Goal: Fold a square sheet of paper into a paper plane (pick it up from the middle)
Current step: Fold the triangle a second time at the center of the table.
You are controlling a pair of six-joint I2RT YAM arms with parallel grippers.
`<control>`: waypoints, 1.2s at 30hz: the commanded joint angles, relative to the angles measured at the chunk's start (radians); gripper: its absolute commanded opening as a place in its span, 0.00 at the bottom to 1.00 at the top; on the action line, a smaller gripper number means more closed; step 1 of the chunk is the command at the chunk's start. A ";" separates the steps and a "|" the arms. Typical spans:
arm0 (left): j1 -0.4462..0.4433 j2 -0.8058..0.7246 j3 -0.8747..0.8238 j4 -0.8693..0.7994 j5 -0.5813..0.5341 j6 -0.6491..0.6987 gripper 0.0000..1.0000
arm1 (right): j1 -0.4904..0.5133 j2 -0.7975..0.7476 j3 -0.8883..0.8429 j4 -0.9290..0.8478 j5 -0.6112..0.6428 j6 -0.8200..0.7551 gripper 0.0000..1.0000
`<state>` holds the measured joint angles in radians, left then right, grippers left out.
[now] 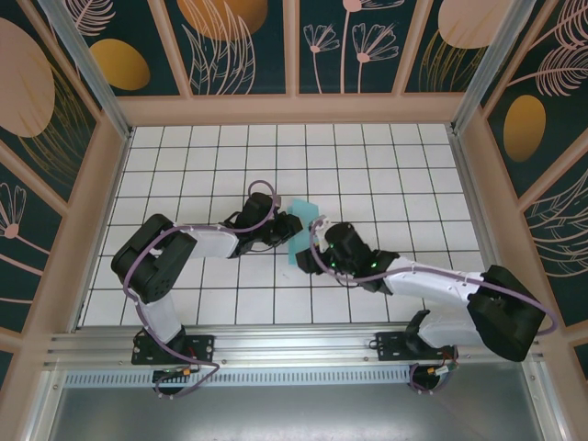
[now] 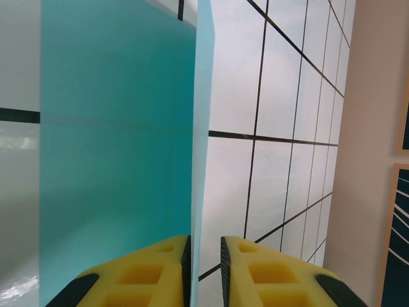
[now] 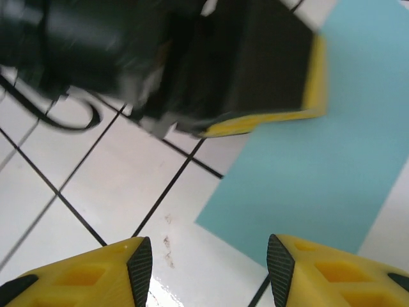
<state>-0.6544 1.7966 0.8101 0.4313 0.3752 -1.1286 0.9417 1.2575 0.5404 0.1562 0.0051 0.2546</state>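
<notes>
Nearest the lens, left wrist view: two yellow fingers [image 2: 160, 272] of the left pincer [image 2: 206, 252], set narrow, one on each side of a raised pale fold of the square sheet of paper [image 2: 115, 160]. Showed a sliver of gap between fold and one finger; could not be told whether clamped or merely straddling. Showed the sheet as turquoise, with a darker panel beside the thin pale flap.

From above, lay as a narrow strip [image 1: 301, 234] on the white tiled surface [image 1: 386, 165], near its middle, between the two pincers. Met along one long side by the left pincer [image 1: 287, 223]; flanked at its near end by the right pincer [image 1: 313, 251].

Right wrist view: showed the sheet [image 3: 319, 153] pale blue across the tiles, one corner pointing toward the right pincer [image 3: 209, 256]. Held that pincer's fingers [image 3: 96, 275] well apart, with nothing but bare tile and the sheet's corner between them. Black body and yellow finger of the left pincer [image 3: 268, 118] blurred, at the sheet's edge.

Beyond: left arm [image 1: 184, 253] and right arm [image 1: 441, 280] reaching inward from bases on a metal rail [image 1: 294, 344] at the near edge; wooden-framed panels [image 1: 239, 37] with leaf and flower prints around the surface.
</notes>
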 commanded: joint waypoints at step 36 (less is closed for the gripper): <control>0.005 0.019 0.028 0.030 0.035 -0.016 0.25 | 0.144 0.240 0.074 0.126 0.417 -0.192 0.03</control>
<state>-0.6544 1.7966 0.8146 0.4450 0.3969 -1.1351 1.0824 1.4914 0.5793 0.3035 0.4034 0.0460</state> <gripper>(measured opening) 0.250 0.057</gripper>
